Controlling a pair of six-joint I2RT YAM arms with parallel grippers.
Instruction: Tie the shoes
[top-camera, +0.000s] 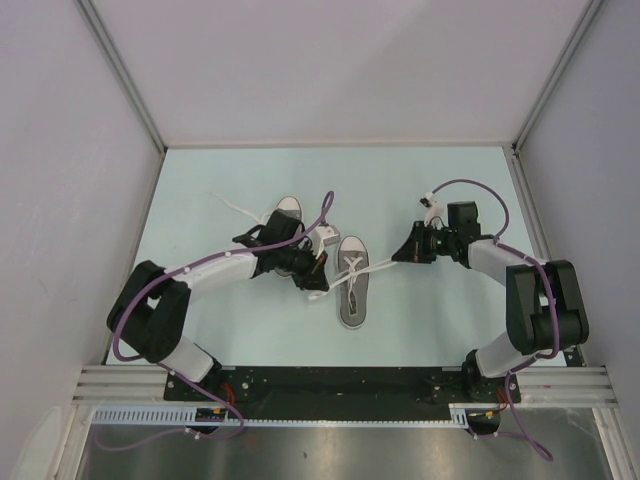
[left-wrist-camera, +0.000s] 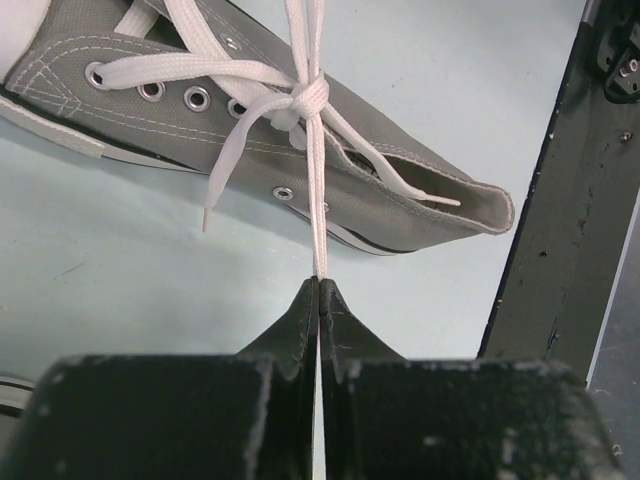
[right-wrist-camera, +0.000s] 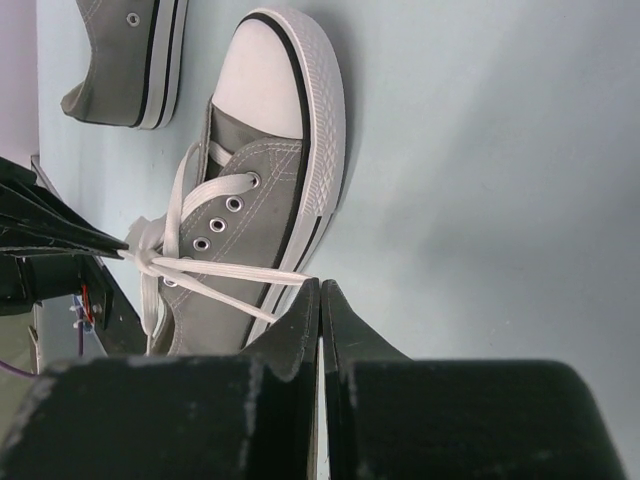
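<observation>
Here the nearer shoe (top-camera: 352, 290) lies on the pale counter (top-camera: 430, 320) between the two arms. The other shoe (top-camera: 287, 212) lies just to its left and farther back, partly under the left arm. The left tool (left-wrist-camera: 318, 285) is pressed together on a white lace (left-wrist-camera: 317, 200), which runs straight to the knot (left-wrist-camera: 308, 97) over the eyelets. The right tool (right-wrist-camera: 320, 292) is also clamped on a lace loop (right-wrist-camera: 230, 270) from this knot.
</observation>
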